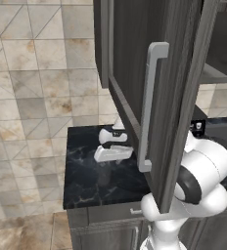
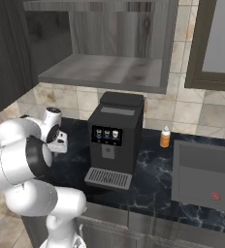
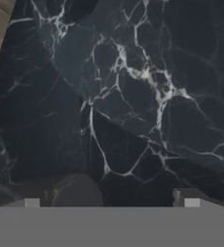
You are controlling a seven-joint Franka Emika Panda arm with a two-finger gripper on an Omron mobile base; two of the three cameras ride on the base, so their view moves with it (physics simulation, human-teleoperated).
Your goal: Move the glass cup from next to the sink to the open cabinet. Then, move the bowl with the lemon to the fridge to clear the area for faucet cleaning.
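**Claw over bare marble, cup unseen**

The claw (image 3: 111, 202) is hanging with its tips spread apart, gripping nothing, looking down on the dark marble tabletop (image 3: 133, 96). Above, the open cabinet (image 2: 102, 70) is waiting; the sink (image 2: 204, 174) lies rightward. The glass cup, unlocated, is probably light, slick and fragile: grip its wall gently.

It was a rendered home kitchen: a black marble worktop (image 2: 153, 179) ran along a beige tiled wall (image 1: 32, 73), with a dark wood open cabinet (image 1: 179, 97) above. A black coffee machine (image 2: 115, 138) and the sunken sink (image 2: 204, 174) sat on the worktop.
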